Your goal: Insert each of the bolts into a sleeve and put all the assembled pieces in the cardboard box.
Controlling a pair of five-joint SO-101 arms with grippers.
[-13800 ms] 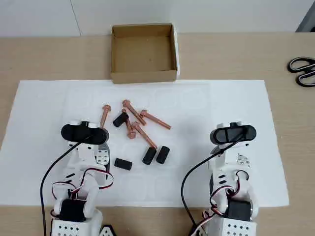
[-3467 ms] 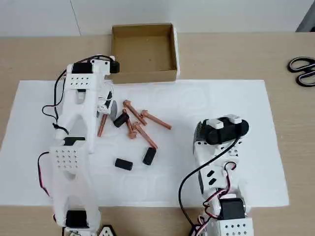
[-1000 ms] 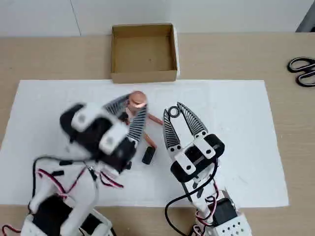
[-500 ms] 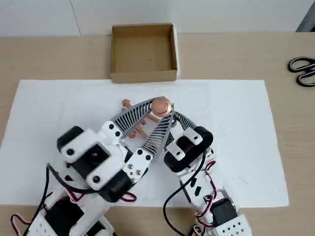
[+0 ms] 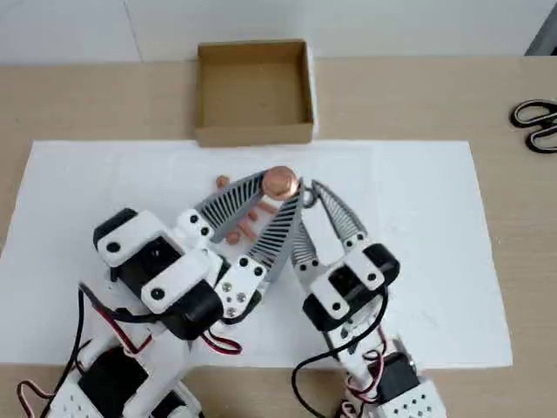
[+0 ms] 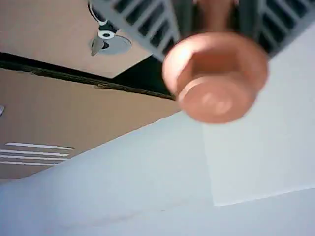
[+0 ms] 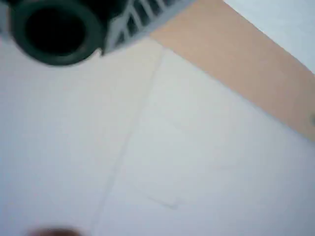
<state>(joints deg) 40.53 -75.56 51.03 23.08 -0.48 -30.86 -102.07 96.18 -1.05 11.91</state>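
The left gripper [image 5: 279, 190] is clamped on a copper-coloured metal bolt [image 5: 280, 183], its round head turned up toward the high camera. In the left wrist view that bolt [image 6: 215, 73] sits with its shank between the two ribbed fingers [image 6: 142, 19]. It hangs in the air above the middle of the white paper sheet [image 5: 418, 244], in front of the open brown cardboard box [image 5: 254, 135].

The right gripper [image 5: 309, 190] comes in from the other side, its tip just beside the bolt head. In the right wrist view a black cylindrical sleeve [image 7: 54, 32] shows its hollow end next to one ribbed finger [image 7: 140, 14]. This gripper appears to be pinched on the sleeve, though the second finger is hard to make out. From the high view I cannot tell whether the bolt and the sleeve touch.

A few loose copper bolts [image 5: 233, 235] lie on the paper beneath the left gripper's fingers. The box stands at the far edge of the paper on the wooden table [image 5: 418, 96], and black-handled scissors [image 5: 535, 122] lie at the table's far right edge.
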